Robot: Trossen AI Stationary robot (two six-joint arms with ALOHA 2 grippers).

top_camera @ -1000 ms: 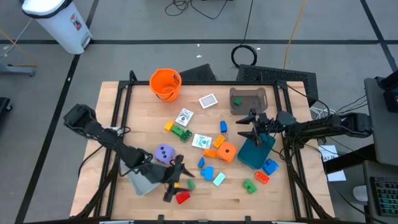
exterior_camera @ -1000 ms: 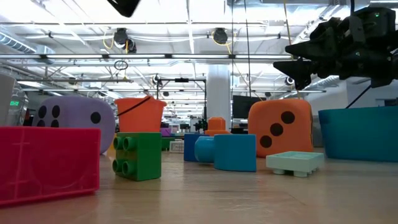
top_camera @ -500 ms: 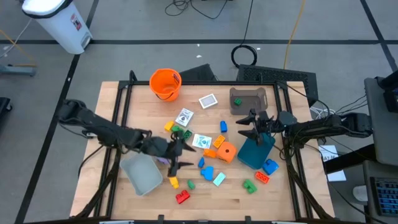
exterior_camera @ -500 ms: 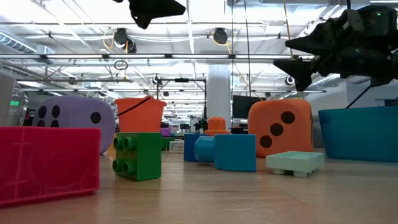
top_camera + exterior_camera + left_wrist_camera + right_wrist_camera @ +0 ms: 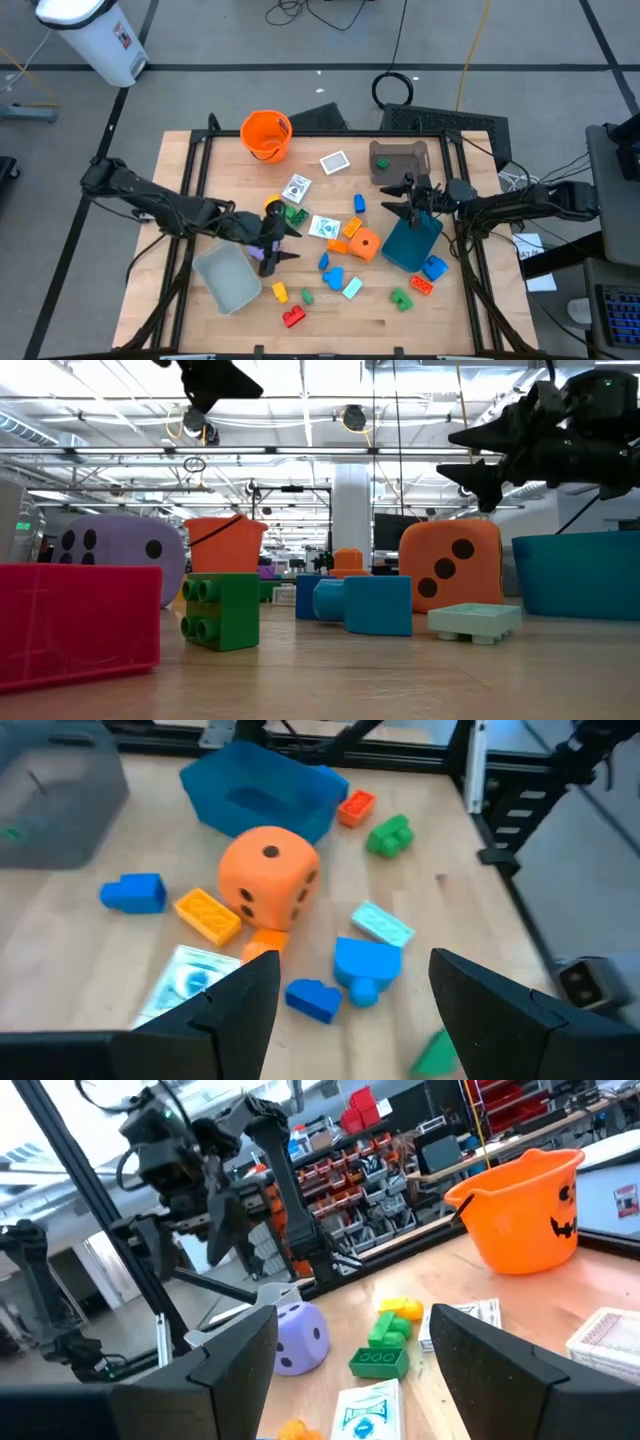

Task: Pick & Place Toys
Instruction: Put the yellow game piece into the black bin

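The left gripper (image 5: 277, 243) hung above the table with its two fingers (image 5: 240, 1010) spread apart and nothing between them. Directly under it, mostly hidden from above, sat the purple die (image 5: 301, 1338). Just behind it lay a yellow block (image 5: 272, 205) touching a green block (image 5: 294, 214), and right beside it, toward the table's middle, a white picture card (image 5: 324, 227). Ahead of its fingers the orange die (image 5: 268, 878) stood with an orange block (image 5: 208, 914) just beside it, and nearer still a blue block (image 5: 365, 965), a smaller blue piece (image 5: 312, 999) and a pale mint block (image 5: 381, 924). Beside the gripper on the arm's side sat the grey bin (image 5: 228, 278), and near the table's front edge lay a small yellow block (image 5: 279, 293), a small green piece (image 5: 307, 297) and a red block (image 5: 293, 317).

Well apart from it, across the table, the right gripper (image 5: 398, 203) hovered with its fingers (image 5: 235, 1355) likewise parted and empty, just above the teal bin (image 5: 411, 244). Near that bin lay a blue block (image 5: 434, 268), a red-orange block (image 5: 422, 286) and a green block (image 5: 401, 298). Just behind the right gripper stood a second grey bin (image 5: 400, 160). Farther off, at the back of the table, stood the orange bucket (image 5: 266, 134), with two more white cards (image 5: 334, 162) (image 5: 297, 187) between it and the toys in the middle.
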